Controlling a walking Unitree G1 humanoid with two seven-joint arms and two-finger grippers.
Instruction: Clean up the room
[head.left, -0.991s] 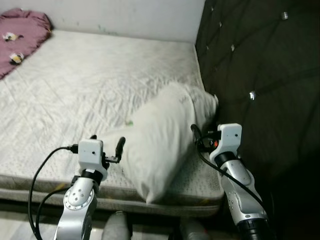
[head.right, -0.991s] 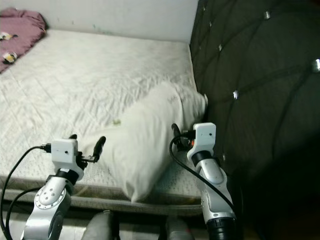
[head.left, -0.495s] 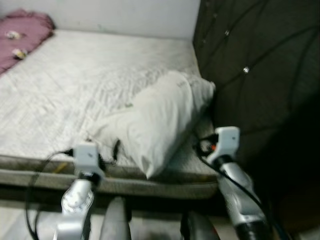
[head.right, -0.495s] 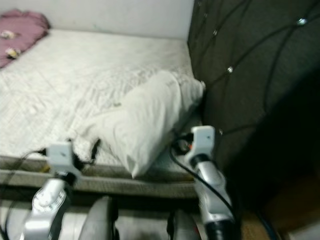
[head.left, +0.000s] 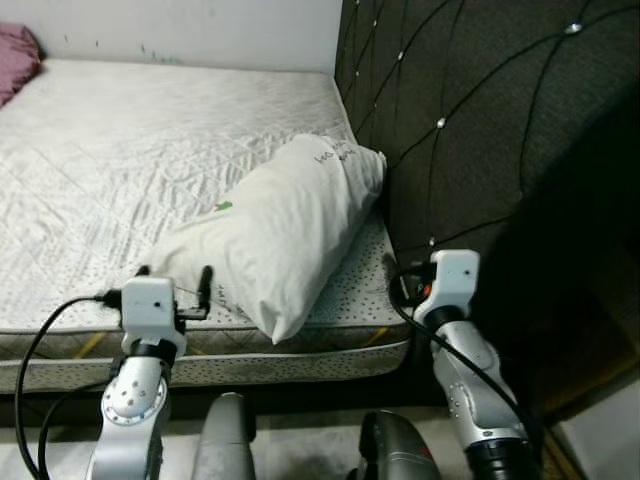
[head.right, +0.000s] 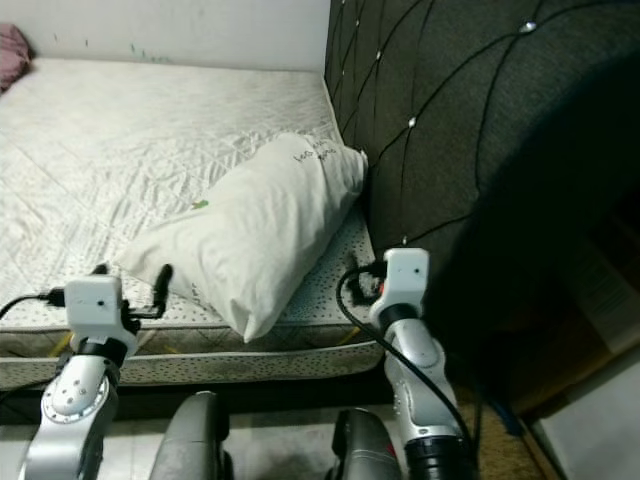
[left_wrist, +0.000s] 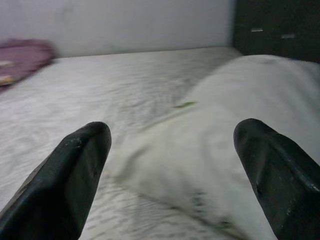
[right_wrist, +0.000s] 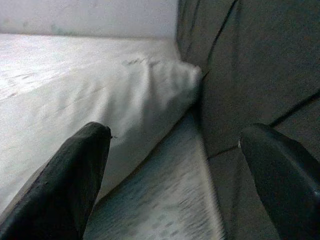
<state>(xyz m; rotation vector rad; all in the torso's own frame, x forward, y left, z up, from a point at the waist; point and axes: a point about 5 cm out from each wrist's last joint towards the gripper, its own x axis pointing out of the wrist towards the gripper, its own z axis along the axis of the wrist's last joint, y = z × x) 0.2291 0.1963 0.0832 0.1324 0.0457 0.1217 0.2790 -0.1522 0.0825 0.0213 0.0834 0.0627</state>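
Left eye view: A white pillow (head.left: 275, 225) lies diagonally on the bed (head.left: 120, 150), at center frame. Its upper end touches the dark tufted headboard (head.left: 470, 130) at the right; its lower end reaches the mattress's near edge. A maroon blanket (head.left: 15, 50) sits at the upper left corner. The left tool (head.left: 172, 283), at lower left, is level with the mattress's near edge, just beside the pillow's lower end; its fingers are spread and hold nothing. The right tool (head.left: 398, 285), at lower right, is at the mattress corner next to the headboard.

Right eye view: Same scene. A small green mark (head.right: 201, 204) shows on the pillow's upper face.

Left wrist view: The left tool's two black fingers (left_wrist: 65, 180) stand spread, with the pillow between and beyond them, not touching. The blanket shows at upper left.

Right wrist view: The right tool's fingers (right_wrist: 70, 185) stand spread and empty. The pillow lies ahead at center, the headboard at right.
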